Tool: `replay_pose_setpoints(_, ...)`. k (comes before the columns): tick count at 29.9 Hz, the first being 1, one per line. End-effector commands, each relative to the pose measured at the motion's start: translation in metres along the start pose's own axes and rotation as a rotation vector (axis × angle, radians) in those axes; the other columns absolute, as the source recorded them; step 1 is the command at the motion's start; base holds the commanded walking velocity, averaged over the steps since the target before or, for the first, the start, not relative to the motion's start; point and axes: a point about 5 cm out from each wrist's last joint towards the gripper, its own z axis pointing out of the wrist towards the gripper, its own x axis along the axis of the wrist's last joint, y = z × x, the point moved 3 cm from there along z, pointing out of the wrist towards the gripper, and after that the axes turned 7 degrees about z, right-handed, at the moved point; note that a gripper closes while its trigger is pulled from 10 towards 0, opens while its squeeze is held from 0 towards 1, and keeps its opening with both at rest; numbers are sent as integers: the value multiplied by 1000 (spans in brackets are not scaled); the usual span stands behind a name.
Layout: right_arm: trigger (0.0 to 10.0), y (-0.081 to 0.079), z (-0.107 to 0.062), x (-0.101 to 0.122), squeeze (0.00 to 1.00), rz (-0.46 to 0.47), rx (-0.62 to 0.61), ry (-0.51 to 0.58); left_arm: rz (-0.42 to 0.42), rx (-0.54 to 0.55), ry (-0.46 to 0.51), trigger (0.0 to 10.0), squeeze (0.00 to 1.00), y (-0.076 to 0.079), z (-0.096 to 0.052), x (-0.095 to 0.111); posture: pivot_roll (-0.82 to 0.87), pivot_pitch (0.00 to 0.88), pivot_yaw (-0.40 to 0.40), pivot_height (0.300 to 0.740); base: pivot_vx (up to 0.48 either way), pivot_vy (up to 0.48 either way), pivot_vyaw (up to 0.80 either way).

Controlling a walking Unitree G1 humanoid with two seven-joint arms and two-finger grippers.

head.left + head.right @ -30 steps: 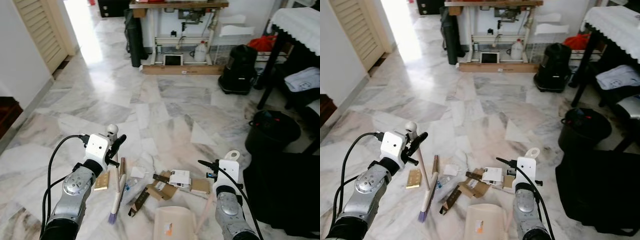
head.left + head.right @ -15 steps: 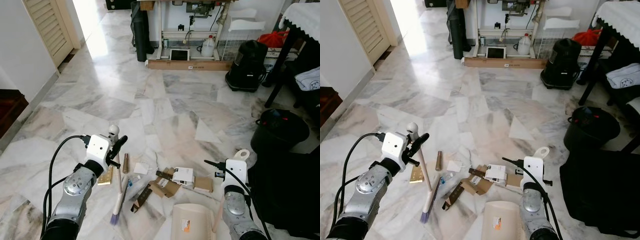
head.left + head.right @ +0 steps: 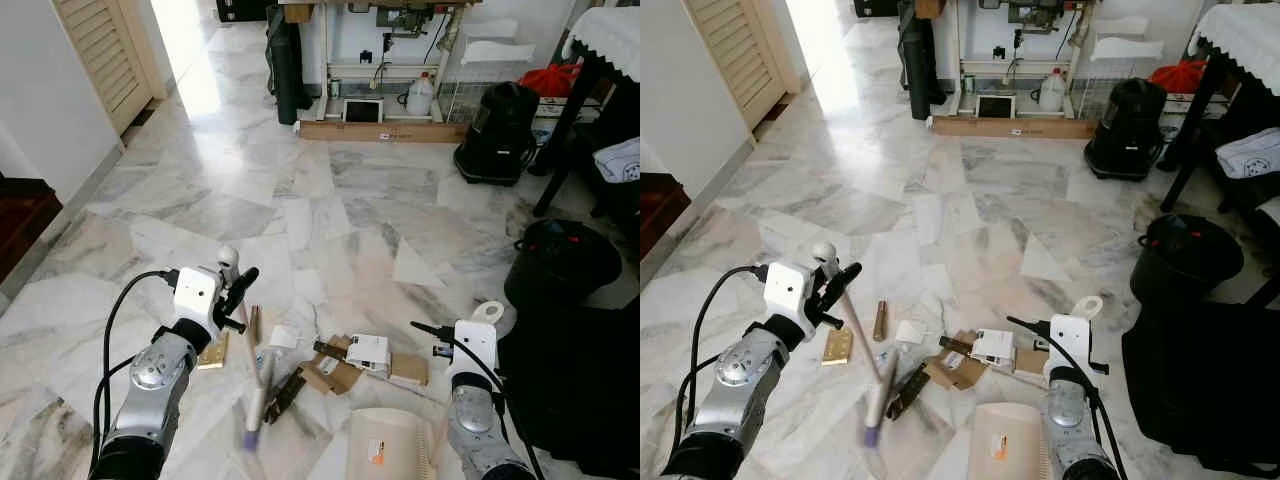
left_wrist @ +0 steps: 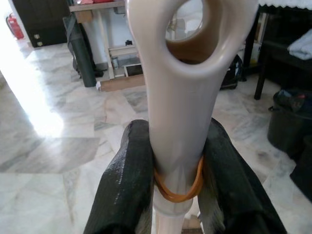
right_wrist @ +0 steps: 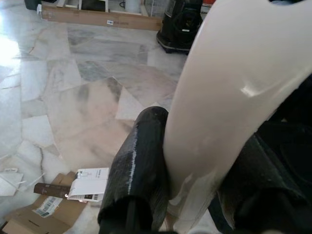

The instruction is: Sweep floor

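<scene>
Left pincer [image 4: 178, 195]: clamped on the broom handle [image 4: 178, 112], near left, fingers [image 4: 124, 190] pressing both sides (orange rubber band around the handle).
Broom head [image 3: 873, 412]: blurred, purple-tipped, down on the marble floor [image 3: 330, 210] just left of the litter.
Litter [image 3: 345, 365]: cardboard scraps, a white box and a paper piece, near centre.
Right pincer [image 5: 187, 195]: shut around the cream dustpan handle [image 5: 229, 97], near right.
Dustpan [image 3: 390, 445]: near edge, right of the broom head.
</scene>
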Motion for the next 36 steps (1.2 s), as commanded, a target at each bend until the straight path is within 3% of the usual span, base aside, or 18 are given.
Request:
replay_pose_setpoints(1,10000,22,-13,-36,0,-113,-45,-141,1,23,4,10000,0,-9,2,2,25,60,46,740,0,0,0)
replay_pose_setpoints(20,10000,22,-15,-38,0,-115,-35,-141,-68,51,-72,10000,0,-7,9,-22,-7,53,41,740,0,0,0)
replay_pose_setpoints(27,10000,21,-15,-39,0,-110,-26,-148,-130,-37,-136,10000,0,-1,8,-33,-2,57,39,740,0,0,0)
replay_pose_setpoints(36,10000,14,-16,-41,0,-103,-2,-165,-194,-118,-144,10000,0,-19,3,-26,20,63,39,740,0,0,0)
